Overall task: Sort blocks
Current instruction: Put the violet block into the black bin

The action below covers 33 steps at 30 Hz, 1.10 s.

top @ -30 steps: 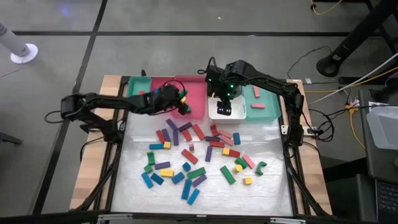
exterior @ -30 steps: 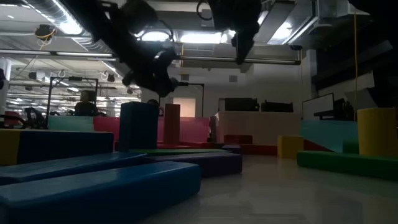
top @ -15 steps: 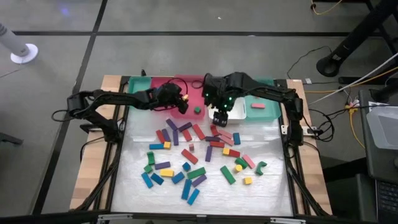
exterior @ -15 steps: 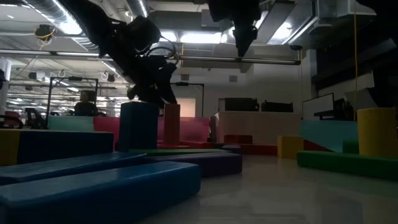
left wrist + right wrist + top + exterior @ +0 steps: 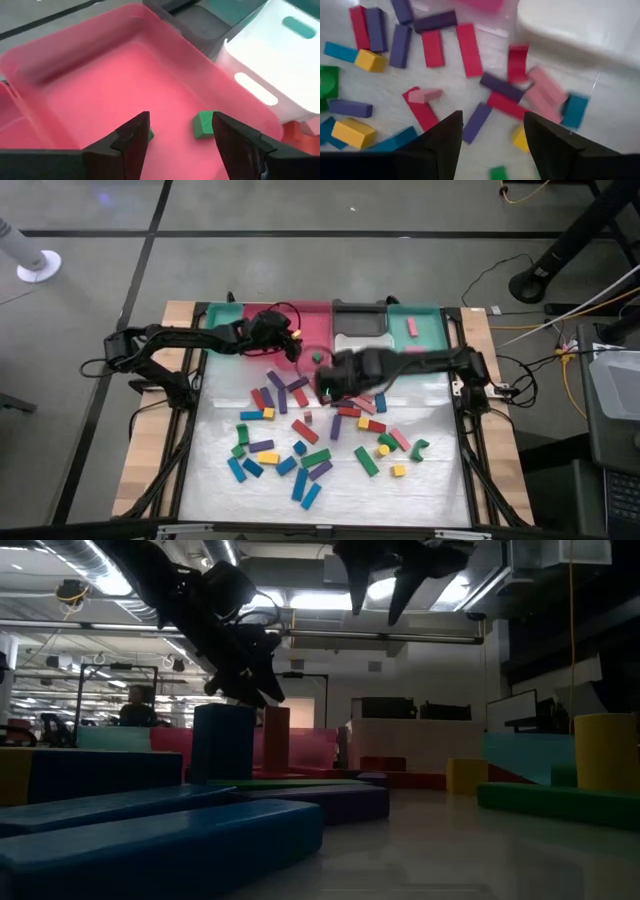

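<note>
Many small coloured blocks (image 5: 320,430) lie scattered on the white mat, also seen in the right wrist view (image 5: 470,50). My left gripper (image 5: 287,342) (image 5: 180,135) hangs open over the pink tray (image 5: 312,320) (image 5: 100,85). A green block (image 5: 318,357) (image 5: 202,124) lies on that tray's floor just ahead of the fingers. My right gripper (image 5: 335,378) (image 5: 492,137) hovers open above the far part of the block pile and touches nothing. In the low view it shows high up (image 5: 378,600).
Trays stand in a row along the far edge: teal (image 5: 222,315), pink, black (image 5: 358,315) with a white (image 5: 365,342) (image 5: 270,65) one just in front of it, and teal (image 5: 425,330) with a pink block (image 5: 412,327) in it. The mat's near strip (image 5: 420,490) holds few blocks.
My right gripper has swept from over the white tray toward the near edge and the left, and now hangs over the pile. A green block lies in the pink tray where none showed a second ago. My left gripper has dipped slightly.
</note>
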{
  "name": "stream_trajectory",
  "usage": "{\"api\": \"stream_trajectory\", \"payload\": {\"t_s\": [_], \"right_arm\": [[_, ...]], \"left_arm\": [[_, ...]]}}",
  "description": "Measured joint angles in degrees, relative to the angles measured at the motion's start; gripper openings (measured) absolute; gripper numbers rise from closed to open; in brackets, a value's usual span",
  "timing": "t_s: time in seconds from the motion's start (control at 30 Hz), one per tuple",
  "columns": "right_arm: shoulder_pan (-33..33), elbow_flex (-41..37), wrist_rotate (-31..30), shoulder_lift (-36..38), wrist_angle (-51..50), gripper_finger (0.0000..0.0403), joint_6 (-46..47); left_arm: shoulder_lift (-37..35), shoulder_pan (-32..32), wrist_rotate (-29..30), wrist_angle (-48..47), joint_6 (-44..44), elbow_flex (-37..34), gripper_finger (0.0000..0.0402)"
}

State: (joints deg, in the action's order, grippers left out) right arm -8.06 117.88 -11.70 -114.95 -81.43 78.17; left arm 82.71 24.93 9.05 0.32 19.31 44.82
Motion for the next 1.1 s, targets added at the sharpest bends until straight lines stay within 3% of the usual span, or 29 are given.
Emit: {"api": "stream_trajectory", "payload": {"t_s": [0.17,0.37,0.97,1.1], "right_arm": [[-3.84,-5.48,-0.76,-2.03,7.37,0.0211,11.87],[-5.65,-11.61,-0.69,-4.97,14.99,0.0211,19.04],[-5.85,-14.48,3.79,-13.31,18.89,0.0210,22.16],[-5.83,-14.48,4.15,-14.75,19.38,0.0191,22.16]], "left_arm": [[0.01,0.00,-0.15,0.37,-1.57,0.00,0.0204],[0.01,0.00,-0.19,-0.38,-1.77,-0.02,0.0204],[0.03,0.00,-0.38,-4.60,-1.80,-0.02,0.0205],[0.03,0.00,-0.41,-4.51,-1.99,-0.02,0.0205]]}}
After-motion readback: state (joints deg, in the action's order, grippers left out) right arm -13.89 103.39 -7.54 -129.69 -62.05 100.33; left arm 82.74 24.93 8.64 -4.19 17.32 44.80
